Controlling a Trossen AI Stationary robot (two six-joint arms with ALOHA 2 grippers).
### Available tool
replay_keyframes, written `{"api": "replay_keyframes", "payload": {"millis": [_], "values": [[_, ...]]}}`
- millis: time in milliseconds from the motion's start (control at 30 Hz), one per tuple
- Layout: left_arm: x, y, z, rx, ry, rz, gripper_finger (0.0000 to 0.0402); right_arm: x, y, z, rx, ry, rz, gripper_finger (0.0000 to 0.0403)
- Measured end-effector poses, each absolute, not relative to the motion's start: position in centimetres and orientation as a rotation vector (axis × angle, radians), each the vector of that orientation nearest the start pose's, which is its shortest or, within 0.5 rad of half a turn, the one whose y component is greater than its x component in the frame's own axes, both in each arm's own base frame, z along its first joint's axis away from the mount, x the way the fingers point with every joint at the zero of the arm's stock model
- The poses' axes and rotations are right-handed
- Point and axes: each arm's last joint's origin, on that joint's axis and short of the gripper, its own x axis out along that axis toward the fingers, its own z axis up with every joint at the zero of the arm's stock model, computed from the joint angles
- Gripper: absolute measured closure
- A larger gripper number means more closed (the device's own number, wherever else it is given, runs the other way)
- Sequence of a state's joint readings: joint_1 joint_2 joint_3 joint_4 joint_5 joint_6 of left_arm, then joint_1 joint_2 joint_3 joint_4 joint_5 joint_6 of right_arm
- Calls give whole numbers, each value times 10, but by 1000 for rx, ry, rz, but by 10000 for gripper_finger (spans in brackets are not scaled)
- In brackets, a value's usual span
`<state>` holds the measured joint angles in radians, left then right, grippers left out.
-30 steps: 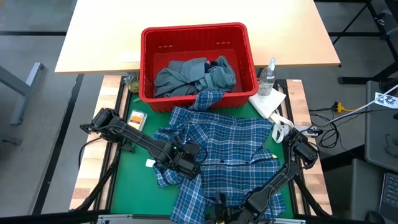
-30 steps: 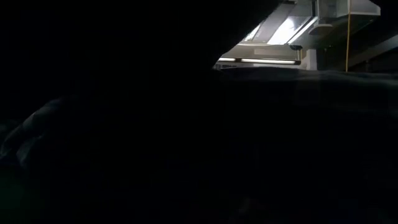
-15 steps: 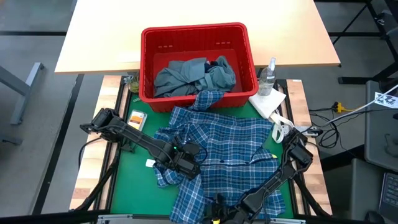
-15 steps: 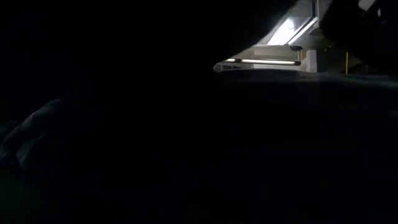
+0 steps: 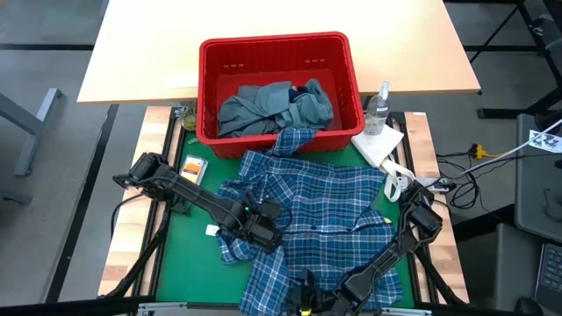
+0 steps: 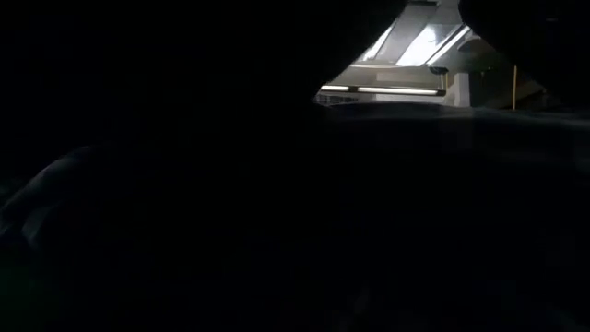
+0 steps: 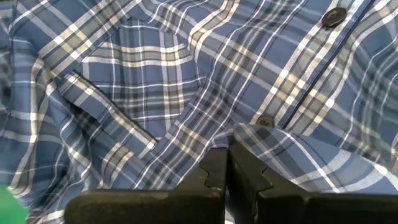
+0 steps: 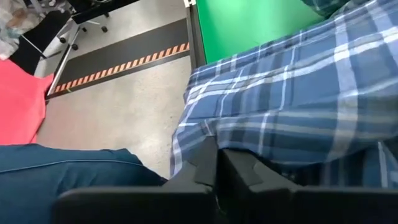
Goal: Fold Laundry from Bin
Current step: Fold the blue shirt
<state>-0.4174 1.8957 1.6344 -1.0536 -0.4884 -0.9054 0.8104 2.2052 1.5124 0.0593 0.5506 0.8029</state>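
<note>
The plaid shirt (image 5: pixel 312 224) lies spread and rumpled over the green mat (image 5: pixel 180 254) in front of you, its far end draped up over the near rim of the red bin (image 5: pixel 274 46); inside that bin you have a grey-blue garment (image 5: pixel 263 105) bunched up, with a dark navy piece (image 5: pixel 313 88) tucked at its far right side; your left gripper (image 5: pixel 263 230) sits low on the shirt's left half, its fingers (image 7: pixel 214 171) pressed together with a fold of plaid cloth pinched between them, a button just beyond the tips; your right gripper (image 5: pixel 420 211) is at the middle of the shirt's near edge near the mat's border, its jaws drawn together on the cloth's edge, as the right wrist view shows the plaid hem meeting the fingers (image 8: pixel 208 163); beside the bin's right wall you can see a clear spray bottle (image 5: pixel 379 107) standing upright and a white paper towel (image 5: pixel 378 145) lying just in front of it; a small orange card (image 5: pixel 193 167) lies on the mat near the bin's left corner; the low view is almost wholly dark, so it tells you nothing of the grip.
</note>
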Motion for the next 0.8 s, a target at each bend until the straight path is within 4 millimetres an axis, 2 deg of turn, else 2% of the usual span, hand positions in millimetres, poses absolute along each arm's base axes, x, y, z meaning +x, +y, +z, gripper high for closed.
{"api": "replay_keyframes", "payload": {"millis": [133, 267, 533, 633, 800], "values": [[346, -143, 257, -182, 1071, 574, 401, 339, 335, 165, 363, 534, 60, 383], [336, -147, 256, -121, 1136, 589, 401, 334, 328, 192, 250, 501, 71, 398], [317, -161, 255, -27, 1236, 572, 401, 313, 292, 236, 31, 551, -116, 398], [312, -169, 255, -15, 1248, 547, 401, 311, 278, 242, -31, 590, -172, 399], [303, -183, 255, 20, 1251, 506, 401, 316, 256, 235, -103, 693, -225, 394]]}}
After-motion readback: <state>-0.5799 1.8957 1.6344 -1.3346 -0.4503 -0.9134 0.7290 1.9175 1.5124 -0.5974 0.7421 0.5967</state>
